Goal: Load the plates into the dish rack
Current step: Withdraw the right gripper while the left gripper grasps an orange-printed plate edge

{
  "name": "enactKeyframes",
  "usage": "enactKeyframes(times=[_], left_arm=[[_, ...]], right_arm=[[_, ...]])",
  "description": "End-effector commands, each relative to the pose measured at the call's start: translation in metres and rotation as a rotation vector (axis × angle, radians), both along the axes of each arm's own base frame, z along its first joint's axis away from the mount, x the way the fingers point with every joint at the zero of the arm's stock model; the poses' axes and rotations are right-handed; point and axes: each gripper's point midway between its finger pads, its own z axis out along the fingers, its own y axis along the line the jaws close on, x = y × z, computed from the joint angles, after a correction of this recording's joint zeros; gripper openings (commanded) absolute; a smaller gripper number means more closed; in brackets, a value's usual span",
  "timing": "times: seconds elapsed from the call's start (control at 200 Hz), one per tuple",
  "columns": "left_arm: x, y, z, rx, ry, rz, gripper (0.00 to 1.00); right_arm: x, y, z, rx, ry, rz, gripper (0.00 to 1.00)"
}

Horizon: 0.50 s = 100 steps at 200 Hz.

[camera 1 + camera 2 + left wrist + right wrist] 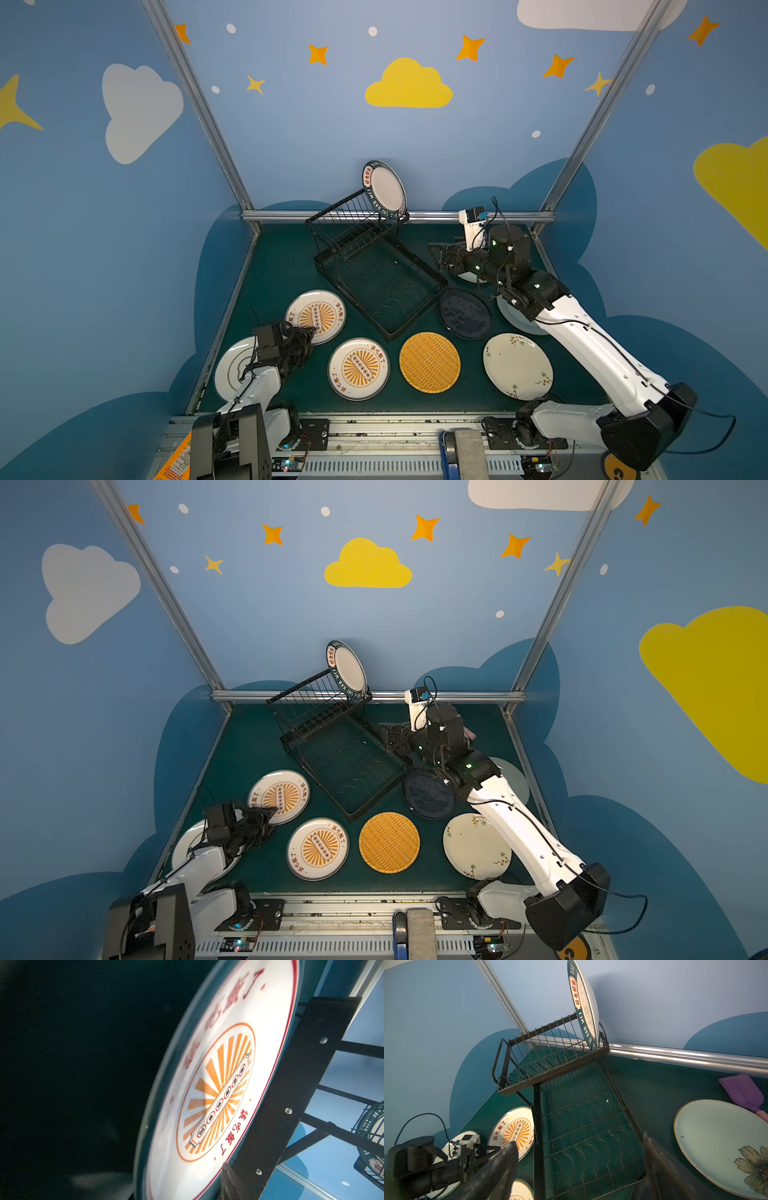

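My left gripper (pixel 306 337) is down at the near rim of a white plate with an orange sunburst (pixel 316 316). In the left wrist view that plate (pixel 218 1088) fills the middle of the frame. One finger (pixel 230 1180) lies against its red-lined rim and the other is a dark blur beyond the edge. A plate with a lettered rim (pixel 386 189) stands upright in the upper tier of the black wire dish rack (pixel 349 297). My right gripper (pixel 579 1140) hangs open over the rack's lower tray, holding nothing.
On the green mat lie a second sunburst plate (pixel 358 368), an orange woven plate (pixel 429 362), a navy plate (pixel 464 313) and a cream floral plate (pixel 517 365). A white plate (pixel 230 368) is under my left arm. A pale green plate (pixel 716 1142) and a purple spatula (pixel 743 1091) are under my right arm.
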Motion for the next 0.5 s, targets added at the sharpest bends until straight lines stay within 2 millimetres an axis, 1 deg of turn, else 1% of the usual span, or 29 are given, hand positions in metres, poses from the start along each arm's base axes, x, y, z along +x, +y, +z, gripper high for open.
enactKeyframes(times=[0.0,0.31,0.415,0.496], left_arm=[[-0.018,0.01,-0.031,0.032,0.121,0.066,0.46],[-0.013,0.015,-0.038,0.039,0.141,0.085,0.3],[-0.013,0.015,-0.041,0.036,0.15,0.089,0.28],[-0.014,0.015,-0.044,0.035,0.16,0.092,0.22]], right_arm=[[-0.011,-0.006,0.008,0.028,0.0,0.008,0.91],[-0.02,-0.01,0.0,0.031,0.027,0.01,0.91],[-0.022,-0.01,-0.003,0.033,0.036,0.013,0.91],[-0.023,-0.01,-0.005,0.032,0.043,0.015,0.91]])
